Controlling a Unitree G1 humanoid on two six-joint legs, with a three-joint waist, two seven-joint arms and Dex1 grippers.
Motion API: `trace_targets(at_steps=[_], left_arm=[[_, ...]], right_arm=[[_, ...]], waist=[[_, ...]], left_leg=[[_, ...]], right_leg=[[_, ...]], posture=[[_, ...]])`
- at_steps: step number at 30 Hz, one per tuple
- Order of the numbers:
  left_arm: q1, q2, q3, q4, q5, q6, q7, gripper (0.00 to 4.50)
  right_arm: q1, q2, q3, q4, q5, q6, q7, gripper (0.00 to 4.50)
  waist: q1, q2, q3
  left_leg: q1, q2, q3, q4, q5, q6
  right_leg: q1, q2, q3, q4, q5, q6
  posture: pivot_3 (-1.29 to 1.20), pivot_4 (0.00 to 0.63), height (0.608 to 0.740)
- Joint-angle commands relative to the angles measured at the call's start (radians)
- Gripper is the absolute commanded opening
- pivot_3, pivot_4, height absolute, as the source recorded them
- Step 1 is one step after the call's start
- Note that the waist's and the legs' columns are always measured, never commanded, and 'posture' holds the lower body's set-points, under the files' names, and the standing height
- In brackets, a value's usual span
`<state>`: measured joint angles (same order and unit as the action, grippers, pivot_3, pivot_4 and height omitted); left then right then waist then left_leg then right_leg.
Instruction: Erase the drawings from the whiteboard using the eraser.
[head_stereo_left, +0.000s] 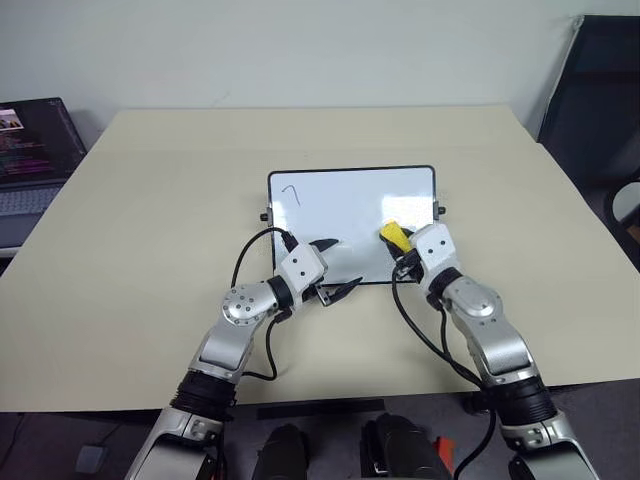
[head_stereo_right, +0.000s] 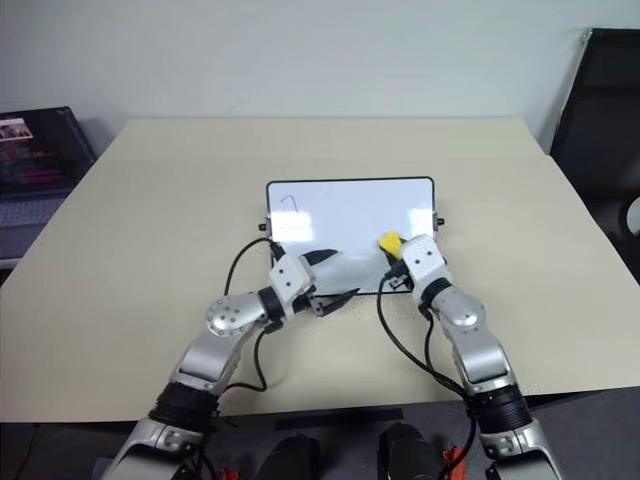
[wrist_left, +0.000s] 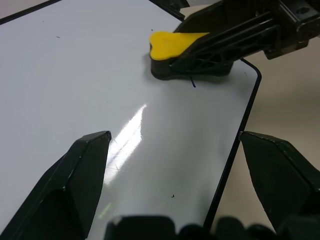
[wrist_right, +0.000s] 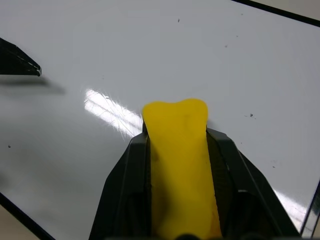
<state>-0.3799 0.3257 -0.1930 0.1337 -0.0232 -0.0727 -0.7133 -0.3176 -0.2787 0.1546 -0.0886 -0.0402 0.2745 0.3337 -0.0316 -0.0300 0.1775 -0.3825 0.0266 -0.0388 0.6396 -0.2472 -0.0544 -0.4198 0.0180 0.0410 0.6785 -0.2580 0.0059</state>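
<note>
The whiteboard (head_stereo_left: 340, 205) lies flat in the middle of the table. One thin hook-shaped drawing (head_stereo_left: 290, 192) sits near its far left corner. My right gripper (head_stereo_left: 400, 245) is shut on the yellow-topped eraser (head_stereo_left: 391, 235), which rests on the board's near right part. In the left wrist view, a tiny dark stroke (wrist_left: 193, 82) pokes out beside the eraser (wrist_left: 175, 42). My left gripper (head_stereo_left: 340, 265) is open, straddling the board's near edge with one finger over the white surface and one over the table. The right wrist view shows the eraser (wrist_right: 182, 165) clamped between both fingers.
The beige table (head_stereo_left: 150, 200) extends well beyond the board on all sides. An open laptop (head_stereo_left: 30, 150) sits off the table's far left corner, and a black chair (head_stereo_left: 600, 90) stands at the right.
</note>
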Motion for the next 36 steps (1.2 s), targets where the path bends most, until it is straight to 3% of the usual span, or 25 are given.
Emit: trace_targets(at_steps=[1,12,26,36], left_arm=[[-0.016,-0.001,-0.005,-0.021,-0.003,-0.018,-0.004,4.50],[-0.027,-0.003,-0.004,-0.013,-0.005,-0.020,-0.009,4.50],[-0.042,-0.010,-0.002,0.006,-0.003,-0.029,-0.017,4.50],[-0.030,0.005,0.015,-0.010,-0.004,-0.020,-0.002,4.50]], right_arm=[[0.063,-0.039,0.003,-0.043,-0.023,0.065,0.017,1.16],[0.154,-0.090,-0.007,-0.161,-0.030,0.140,0.034,1.16],[-0.020,0.019,-0.002,-0.049,-0.022,-0.037,0.002,1.16],[0.003,-0.066,0.032,-0.015,-0.102,0.035,0.029,1.16]], waist=[[0.000,0.000,0.000],[-0.001,0.000,0.000],[-0.001,0.000,0.000],[0.000,-0.001,0.000]], left_leg=[[0.001,0.000,0.000,0.000,0.000,0.000],[0.001,0.000,0.000,0.004,0.000,0.000],[-0.002,0.000,0.000,0.002,0.000,0.000],[-0.001,0.000,0.000,0.003,0.000,0.000]], right_leg=[[0.001,0.000,0.000,0.000,0.000,0.000],[0.002,0.000,0.001,0.001,0.002,0.001],[0.000,0.002,0.001,-0.001,0.002,0.001],[0.001,0.001,0.001,-0.001,0.002,0.001]], posture=[[0.00,0.150,0.740],[0.00,0.150,0.740],[0.00,0.150,0.740],[0.00,0.150,0.740]])
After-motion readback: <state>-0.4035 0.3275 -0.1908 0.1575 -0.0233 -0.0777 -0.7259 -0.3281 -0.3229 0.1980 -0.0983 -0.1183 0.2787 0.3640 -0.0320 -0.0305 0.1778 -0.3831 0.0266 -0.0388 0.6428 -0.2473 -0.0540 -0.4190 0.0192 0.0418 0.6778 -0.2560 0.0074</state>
